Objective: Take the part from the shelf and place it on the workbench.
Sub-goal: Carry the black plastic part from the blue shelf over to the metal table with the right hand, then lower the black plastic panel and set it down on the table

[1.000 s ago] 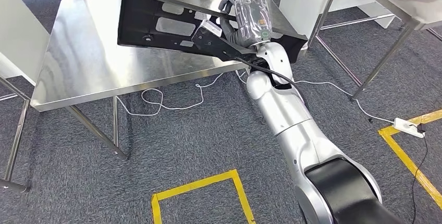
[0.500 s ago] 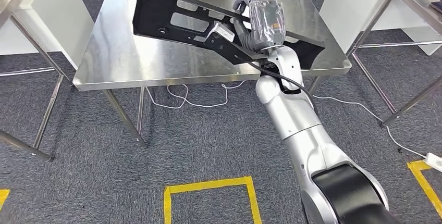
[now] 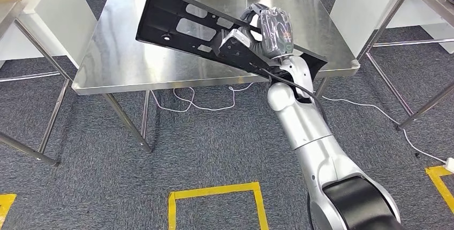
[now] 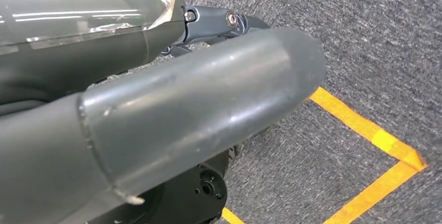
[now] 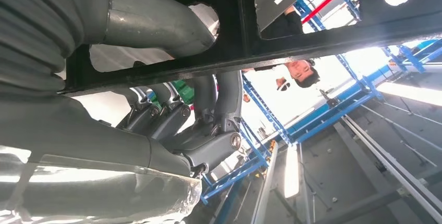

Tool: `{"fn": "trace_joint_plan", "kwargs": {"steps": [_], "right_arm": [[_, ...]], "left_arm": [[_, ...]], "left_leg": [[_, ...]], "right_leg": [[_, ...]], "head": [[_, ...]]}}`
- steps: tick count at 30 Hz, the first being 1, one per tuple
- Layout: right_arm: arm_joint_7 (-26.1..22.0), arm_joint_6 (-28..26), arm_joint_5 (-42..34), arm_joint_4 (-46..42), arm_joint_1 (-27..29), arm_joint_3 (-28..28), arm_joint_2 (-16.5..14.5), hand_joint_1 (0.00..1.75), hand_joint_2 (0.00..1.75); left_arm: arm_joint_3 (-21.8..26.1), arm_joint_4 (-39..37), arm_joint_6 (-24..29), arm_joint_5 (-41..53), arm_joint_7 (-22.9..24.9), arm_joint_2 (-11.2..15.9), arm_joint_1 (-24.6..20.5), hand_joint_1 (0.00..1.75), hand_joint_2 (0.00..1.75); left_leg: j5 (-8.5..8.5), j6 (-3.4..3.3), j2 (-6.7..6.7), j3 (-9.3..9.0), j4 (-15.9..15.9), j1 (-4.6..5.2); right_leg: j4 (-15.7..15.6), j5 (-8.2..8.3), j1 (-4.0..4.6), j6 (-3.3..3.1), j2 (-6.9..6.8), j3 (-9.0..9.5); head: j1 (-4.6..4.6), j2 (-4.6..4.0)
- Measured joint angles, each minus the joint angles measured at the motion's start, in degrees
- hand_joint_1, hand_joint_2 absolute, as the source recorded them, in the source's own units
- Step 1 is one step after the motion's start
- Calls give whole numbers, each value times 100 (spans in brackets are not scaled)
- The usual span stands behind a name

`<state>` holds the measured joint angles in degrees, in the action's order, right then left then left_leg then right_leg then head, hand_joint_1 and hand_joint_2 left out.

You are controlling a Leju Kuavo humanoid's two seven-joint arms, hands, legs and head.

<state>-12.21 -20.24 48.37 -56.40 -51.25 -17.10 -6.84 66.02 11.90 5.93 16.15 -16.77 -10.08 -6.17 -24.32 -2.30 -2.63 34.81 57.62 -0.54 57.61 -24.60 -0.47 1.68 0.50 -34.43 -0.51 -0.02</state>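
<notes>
The right robot hand [image 3: 269, 31], wrapped in clear plastic film, grips the long flat black metal part with cut-out openings [image 3: 184, 24] near its middle and holds it tilted above the square stainless-steel desk [image 3: 112, 59], its far end raised. Compared with half a second ago, the part sits about where it was. In the right wrist view the fingers [image 5: 213, 104] wrap around the part's black frame [image 5: 312, 31]. The left robot hand [image 4: 156, 114] hangs above grey carpet [image 4: 375, 52] marked with yellow tape [image 4: 375, 140]; it is open.
</notes>
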Motion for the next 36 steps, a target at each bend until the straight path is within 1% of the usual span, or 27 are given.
{"fn": "trace_joint_plan", "kwargs": {"steps": [3, 6, 14, 18, 20, 22, 23, 24, 26, 27, 28, 29, 30, 31, 32, 33, 34, 35, 36], "right_arm": [[-8, 5, -15, -48, 37, 5, 37, 175, 175], [-44, 20, -124, -112, 69, 6, 74, 175, 175], [-235, 81, -511, -285, 102, 42, 299, 175, 175], [-259, 108, -570, -266, 20, 53, 321, 175, 175], [-286, 129, -580, -243, -28, 51, 320, 175, 175], [-308, 139, -582, -232, -78, 51, 320, 175, 175], [-313, 142, -583, -227, -105, 51, 322, 175, 175], [-316, 143, -585, -221, -129, 51, 325, 175, 175], [-319, 145, -590, -201, -155, 51, 330, 175, 175], [-322, 144, -595, -186, -150, 51, 331, 175, 175], [-327, 142, -598, -167, -143, 51, 333, 175, 175], [-331, 139, -603, -148, -140, 51, 336, 175, 175], [-336, 136, -608, -133, -146, 50, 338, 175, 175], [-340, 135, -610, -124, -162, 49, 340, 175, 175], [-343, 135, -613, -116, -184, 46, 344, 175, 175], [-347, 137, -614, -112, -204, 41, 340, 175, 175], [-349, 139, -615, -104, -218, 37, 339, 175, 175], [-349, 141, -616, -92, -226, 32, 342, 175, 175], [-350, 144, -617, -84, -231, 29, 341, 175, 175]], "left_arm": [[-1, 1, -2, 1, -4, 1, 0, 0, 0], [-2, 0, 3, 27, -27, 1, 0, 0, 0], [-4, 1, -58, 78, -151, 27, 9, 0, 0], [-4, 1, -60, 65, -173, 43, 11, 0, 0], [-4, 1, -60, 58, -177, 44, 10, 0, 0], [-4, 0, -60, 55, -179, 40, 10, 0, 0], [-4, -1, -60, 52, -180, 38, 10, 0, 0], [-4, -1, -60, 48, -181, 35, 10, 0, 0], [-4, -1, -68, 33, -182, 33, 8, 0, 0], [-4, -1, -76, 25, -181, 33, 8, 0, 0], [-4, -1, -84, 19, -180, 32, 9, 0, 0], [-4, -1, -90, 14, -179, 30, 11, 0, 0], [-4, -1, -91, 13, -175, 27, 12, 0, 0], [-4, -1, -90, 13, -169, 25, 13, 0, 0], [-4, 0, -83, 13, -163, 25, 12, 0, 0], [-4, 0, -74, 13, -156, 25, 12, 0, 0], [-4, 0, -66, 14, -151, 26, 11, 0, 0], [-4, -1, -58, 14, -147, 27, 11, 0, 0], [-4, -1, -55, 14, -142, 27, 12, 0, 0]], "left_leg": [[-4, 70, 14, 0, -3, -9], [-3, 96, 17, 2, -3, -8], [-2, 97, 17, 11, 2, 32], [-32, 31, 14, 36, 61, 49], [-34, 7, 14, 38, 60, 54], [20, -41, 25, -27, -51, 21], [52, -68, 34, -69, -119, 0], [79, -89, 43, -109, -179, -22], [84, -100, 49, -126, -201, -27], [79, -96, 47, -126, -199, -28], [72, -88, 42, -126, -195, -33], [62, -72, 34, -127, -185, -42], [43, -44, 25, -128, -162, -57], [14, -1, 18, -123, -123, -67], [-23, 50, 12, -105, -77, -66], [-57, 99, 8, -87, -34, -61], [-81, 135, 5, -71, -5, -51], [-93, 160, -1, -58, 4, -52], [-101, 176, -6, -56, 9, -67]], "right_leg": [[3, -1, 12, -23, 2, -3], [3, 0, 13, -38, 1, -5], [1, 2, -13, -34, 0, 0], [-9, 11, -61, -14, 1, -1], [-25, 19, -61, -2, 1, 5], [-17, 1, -25, 19, -4, -5], [93, -65, -12, 15, -9, -58], [324, -178, -3, 2, -14, -168], [1062, -470, -29, -23, -19, -526], [1394, -568, -41, -8, -20, -696], [1554, -590, -59, 28, -20, -785], [1488, -525, -79, 83, -21, -764], [1188, -380, -107, 153, -22, -624], [750, -217, -140, 220, -21, -417], [386, -96, -150, 252, -7, -220], [135, -23, -156, 238, 7, -89], [35, -12, -148, 191, 19, -35], [55, -24, -128, 124, 29, -33], [58, -27, -132, 62, 27, -41]], "head": [[1, 0], [3, 0], [4, 0], [-1, 0], [-1, 0], [3, 1], [11, 1], [20, 1], [27, 0], [27, 0], [27, 0], [28, 0], [30, 0], [32, 0], [40, 0], [38, 0], [25, 1], [12, 1], [-7, 1]]}}
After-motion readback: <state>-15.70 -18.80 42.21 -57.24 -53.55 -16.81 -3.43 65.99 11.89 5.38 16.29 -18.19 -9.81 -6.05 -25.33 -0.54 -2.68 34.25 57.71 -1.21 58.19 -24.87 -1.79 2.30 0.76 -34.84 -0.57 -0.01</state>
